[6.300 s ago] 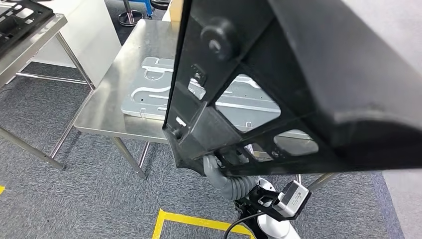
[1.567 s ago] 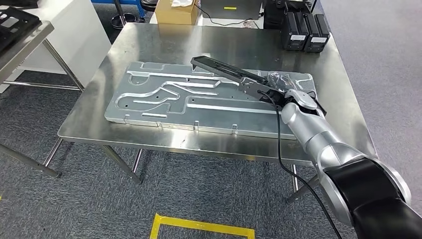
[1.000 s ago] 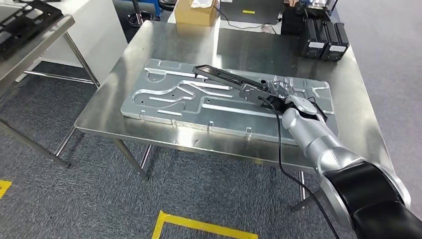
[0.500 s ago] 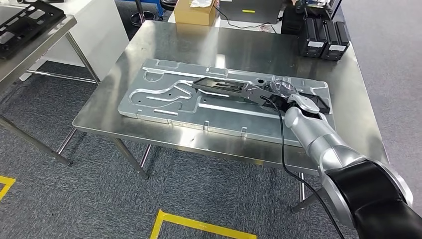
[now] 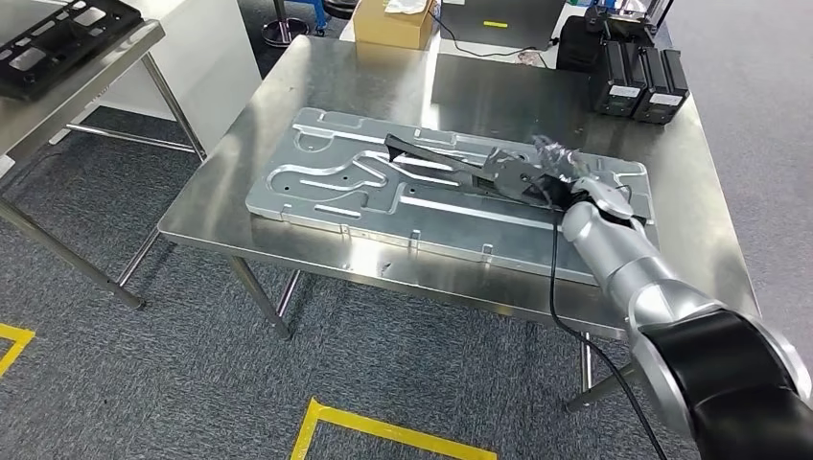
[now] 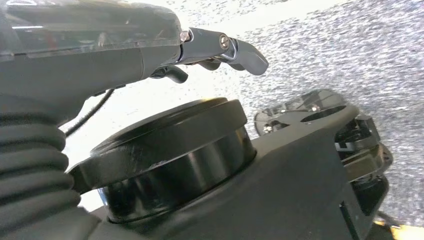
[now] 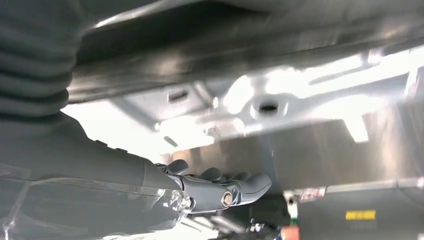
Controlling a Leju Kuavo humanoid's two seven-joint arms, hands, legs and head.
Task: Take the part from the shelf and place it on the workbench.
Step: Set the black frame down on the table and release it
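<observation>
The long black part [image 5: 446,165] is tilted on edge over the silver grooved plate [image 5: 336,182] on the steel workbench [image 5: 316,86]. My right hand [image 5: 566,177] is at the part's right end, blurred, with the fingers spread over the plate. In the right wrist view the right hand [image 7: 215,187] has its thumb and fingers stretched out close to the black part, and the shiny plate [image 7: 270,100] lies just beyond. My left hand [image 6: 220,47] hangs over the grey floor, holding nothing.
Black boxes [image 5: 638,81] and a cardboard box [image 5: 391,21] stand along the workbench's far edge. A second steel table with black frame parts [image 5: 67,38] stands at the left. Yellow tape [image 5: 383,431] marks the carpet in front.
The part, earlier held close to the camera and then raised above the plate, has tilted further on edge. The view has shifted a little. My right hand's fingers have spread.
</observation>
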